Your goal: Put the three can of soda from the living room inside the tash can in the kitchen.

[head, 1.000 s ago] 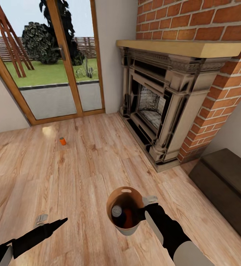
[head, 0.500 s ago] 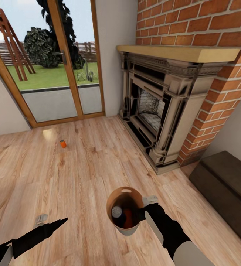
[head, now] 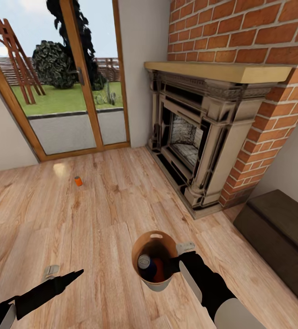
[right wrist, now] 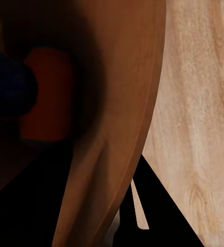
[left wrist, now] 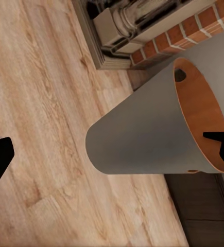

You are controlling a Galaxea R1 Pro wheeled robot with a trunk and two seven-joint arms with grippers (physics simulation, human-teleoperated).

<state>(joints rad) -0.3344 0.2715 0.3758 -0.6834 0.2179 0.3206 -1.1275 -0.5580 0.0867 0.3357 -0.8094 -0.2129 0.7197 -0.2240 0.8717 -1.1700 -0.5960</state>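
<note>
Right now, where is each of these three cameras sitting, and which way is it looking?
Head view: high on the robot, looking forward and down at the wood floor, the fireplace, a lone orange can and the bin; both dark arms show, with the right pincer at the bin's rim.
Left wrist view: on the left arm, looking sideways at the bin's grey outside; dark pincer tips show at the edges.
Right wrist view: at the bin's rim, looking inside at an orange can and a blue can.
Shared: all three show the bin.
</note>
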